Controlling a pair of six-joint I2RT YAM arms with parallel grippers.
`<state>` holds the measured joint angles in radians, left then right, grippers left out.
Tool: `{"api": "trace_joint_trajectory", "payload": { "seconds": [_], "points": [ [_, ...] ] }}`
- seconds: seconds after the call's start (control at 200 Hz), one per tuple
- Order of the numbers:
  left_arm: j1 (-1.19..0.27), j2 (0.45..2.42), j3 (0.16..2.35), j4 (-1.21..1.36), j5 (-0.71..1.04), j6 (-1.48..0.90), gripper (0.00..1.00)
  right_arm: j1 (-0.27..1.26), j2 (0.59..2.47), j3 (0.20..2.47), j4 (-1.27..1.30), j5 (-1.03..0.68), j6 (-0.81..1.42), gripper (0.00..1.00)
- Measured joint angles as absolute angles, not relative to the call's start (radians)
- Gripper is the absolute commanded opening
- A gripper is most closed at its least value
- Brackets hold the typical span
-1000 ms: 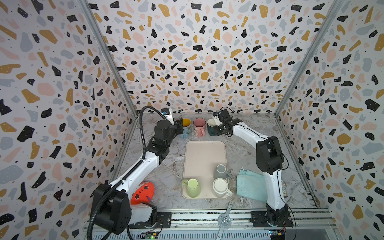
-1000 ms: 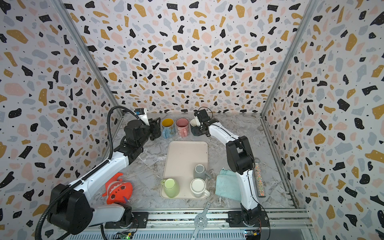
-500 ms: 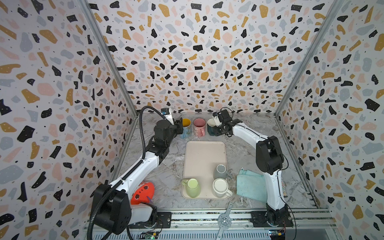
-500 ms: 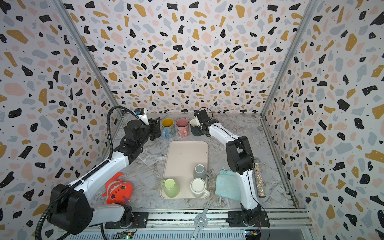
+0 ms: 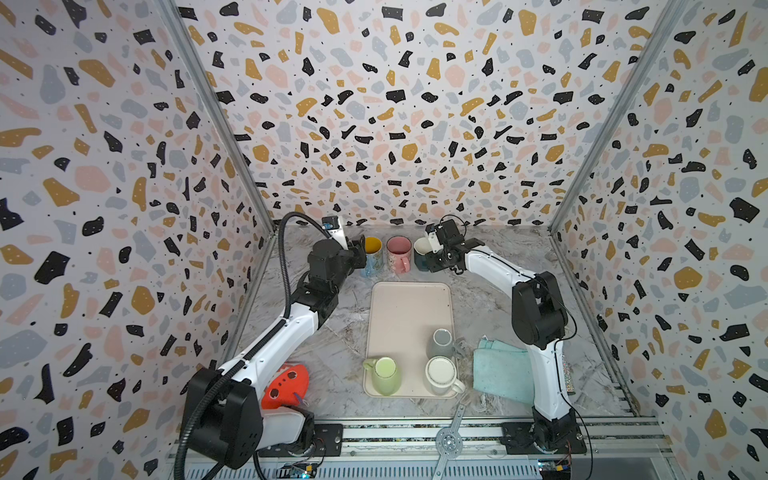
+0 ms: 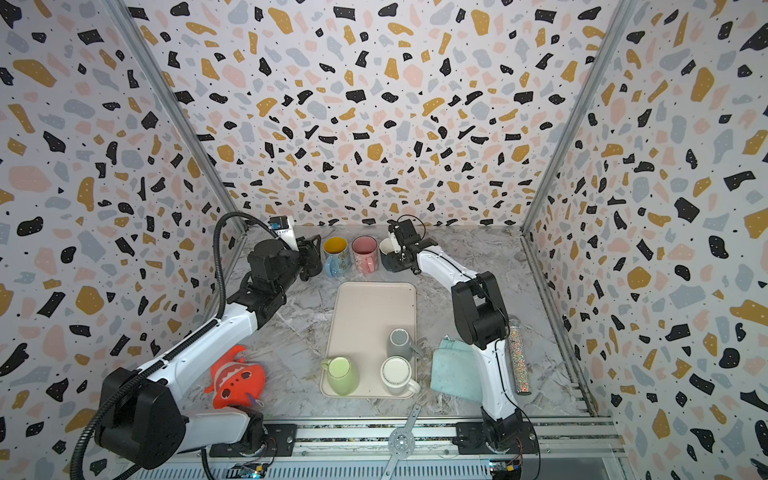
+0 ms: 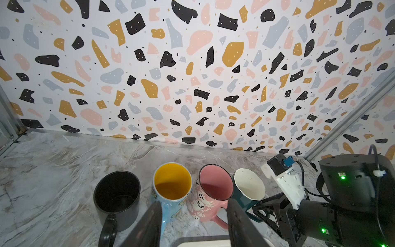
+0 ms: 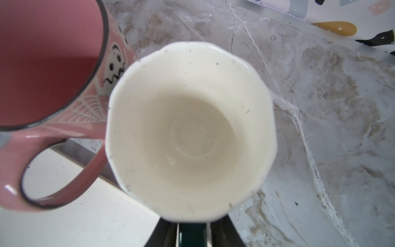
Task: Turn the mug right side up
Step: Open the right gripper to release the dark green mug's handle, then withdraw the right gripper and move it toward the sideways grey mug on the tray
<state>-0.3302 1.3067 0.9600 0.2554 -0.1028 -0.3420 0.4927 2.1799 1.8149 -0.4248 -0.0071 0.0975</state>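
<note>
**Right wrist: teal mug (image 8: pixel 190 128) mouth up**

We see the teal mug upright, white inside, near the tabletop's (image 8: pixel 320 107) far edge, just beside the pink mug (image 8: pixel 42 64). Right pincer (image 8: pixel 192 231) flanks its handle (image 8: pixel 192 240); gripping or not, we cannot tell. Left pincer (image 7: pixel 194 202): half open, empty. The rim (image 8: pixel 132 64) hides the mug's outer wall.

Walls (image 5: pixel 395 104): three, terrazzo-print. Corner posts (image 5: pixel 216 124): bare metal. Worktop (image 5: pixel 498 299): grey-veined marble finish, metal rail (image 5: pixel 395 432) along front edge. Lighting: even.
</note>
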Motion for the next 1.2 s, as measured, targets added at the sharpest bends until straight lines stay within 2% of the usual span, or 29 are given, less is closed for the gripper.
{"api": "trace_joint_trajectory", "payload": {
  "seconds": [0.15,0.38,0.536,0.876,1.041,1.201],
  "points": [
    [-0.330,1.307,0.960,0.255,-0.097,-0.345,0.50,0.493,2.180,1.814,-0.423,-0.007,0.100,0.39],
    [-0.330,1.307,0.960,0.255,-0.087,-0.352,0.50,0.493,2.167,1.787,-0.413,-0.007,0.104,0.60],
    [-0.330,1.307,0.960,0.255,-0.086,-0.354,0.50,0.493,2.111,1.736,-0.410,-0.007,0.105,0.66],
    [-0.330,1.302,0.960,0.254,-0.083,-0.356,0.51,0.493,1.836,1.566,-0.366,-0.008,0.140,0.68],
    [-0.329,1.282,0.960,0.245,-0.083,-0.356,0.52,0.493,1.668,1.400,-0.344,-0.028,0.204,0.68],
    [-0.327,1.262,0.960,0.235,-0.084,-0.356,0.52,0.493,1.483,1.216,-0.338,-0.065,0.324,0.64]
  ]
}}
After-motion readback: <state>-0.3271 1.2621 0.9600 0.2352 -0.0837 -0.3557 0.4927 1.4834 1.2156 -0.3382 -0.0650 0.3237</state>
